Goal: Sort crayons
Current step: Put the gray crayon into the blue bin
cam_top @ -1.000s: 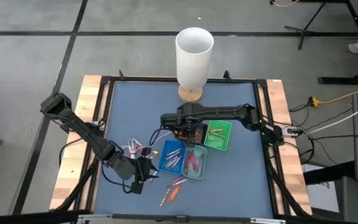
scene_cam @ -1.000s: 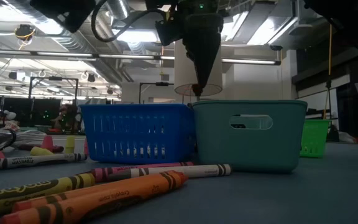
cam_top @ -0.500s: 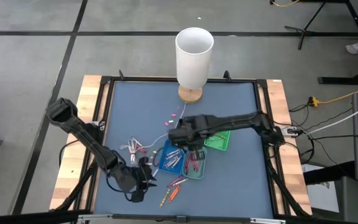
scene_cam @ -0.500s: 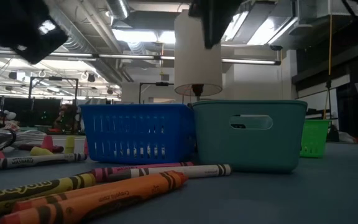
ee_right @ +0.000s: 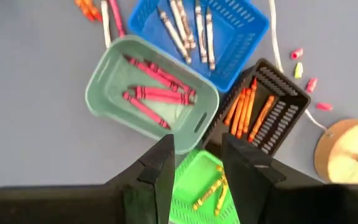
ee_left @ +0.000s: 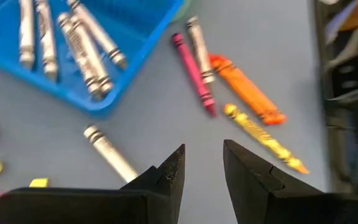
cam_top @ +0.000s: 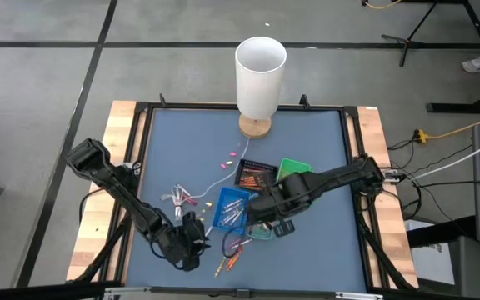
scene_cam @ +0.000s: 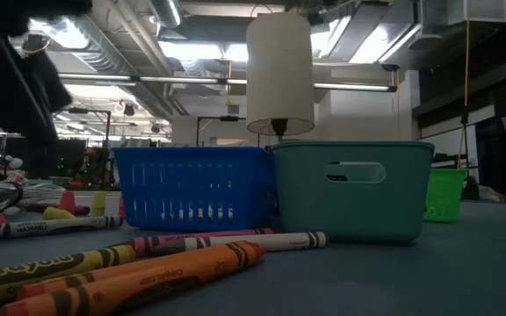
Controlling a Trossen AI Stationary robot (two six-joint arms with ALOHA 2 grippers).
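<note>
Table (cam_top: 307,142) with blue mat, tall white cylinder (cam_top: 260,77) at its far edge. Four small trays cluster at centre: blue tray (ee_right: 219,28) with grey crayons (ee_right: 188,25), teal tray (ee_right: 107,93) with red, black tray (ee_right: 284,102) with orange, green tray (ee_right: 194,186) with yellow. Right pincer (cam_top: 267,223), released and empty, hangs over the teal tray. Left pincer (ee_left: 202,168), released and empty, hovers above loose crayons (ee_left: 229,93) on the mat beside the blue tray.
</note>
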